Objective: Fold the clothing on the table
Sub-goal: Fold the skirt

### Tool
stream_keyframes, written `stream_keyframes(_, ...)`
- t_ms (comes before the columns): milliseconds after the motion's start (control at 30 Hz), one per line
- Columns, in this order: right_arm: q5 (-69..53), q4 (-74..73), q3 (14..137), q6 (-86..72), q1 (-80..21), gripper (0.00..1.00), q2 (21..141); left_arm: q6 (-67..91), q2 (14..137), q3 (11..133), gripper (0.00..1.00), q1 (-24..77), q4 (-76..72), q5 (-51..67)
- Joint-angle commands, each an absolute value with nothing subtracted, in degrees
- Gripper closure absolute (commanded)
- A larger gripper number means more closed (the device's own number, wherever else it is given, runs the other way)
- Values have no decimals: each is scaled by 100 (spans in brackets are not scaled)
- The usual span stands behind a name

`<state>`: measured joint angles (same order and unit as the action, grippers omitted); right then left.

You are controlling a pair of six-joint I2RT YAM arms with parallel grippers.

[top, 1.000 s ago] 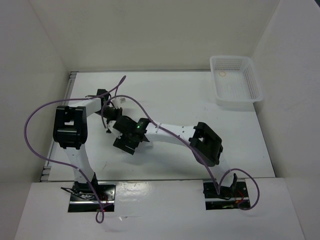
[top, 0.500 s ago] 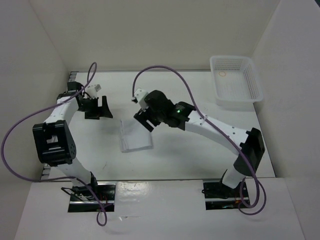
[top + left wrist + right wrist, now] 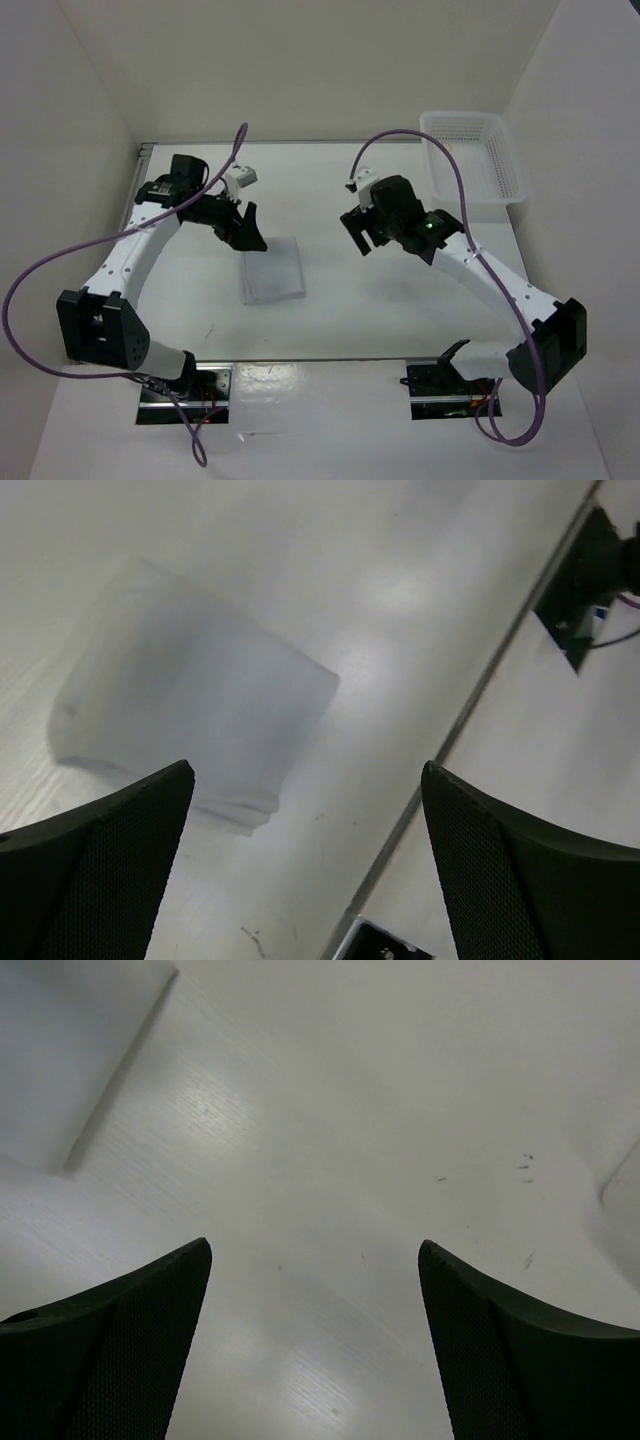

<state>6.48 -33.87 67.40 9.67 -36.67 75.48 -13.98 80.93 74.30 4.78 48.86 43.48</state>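
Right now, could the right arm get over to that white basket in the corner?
Probably yes: the right gripper hovers open above the table, nothing stands between it and the basket, though the arm's own purple cable loops past the basket's near corner.

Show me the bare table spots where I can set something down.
Free: the table between the folded clothing and the right arm, and the far strip left of the basket. Crowded: where the left hand hovers at the clothing's far edge.
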Motion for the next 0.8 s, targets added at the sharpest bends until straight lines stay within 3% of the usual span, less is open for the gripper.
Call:
stream_keyframes(0,264,-3156,6470,914,-3340,12,7102,-2126,8558,7603,0,686,5352,5106)
stream_keyframes(533,-97,-2892,6012,966,-2909,12,6785,-2900,11520,8156,0,467,5309,5555)
stream_keyframes(767,-149,-2892,6012,967,-2909,12,6838,-3261,12111,8007,1,18,5476,5353)
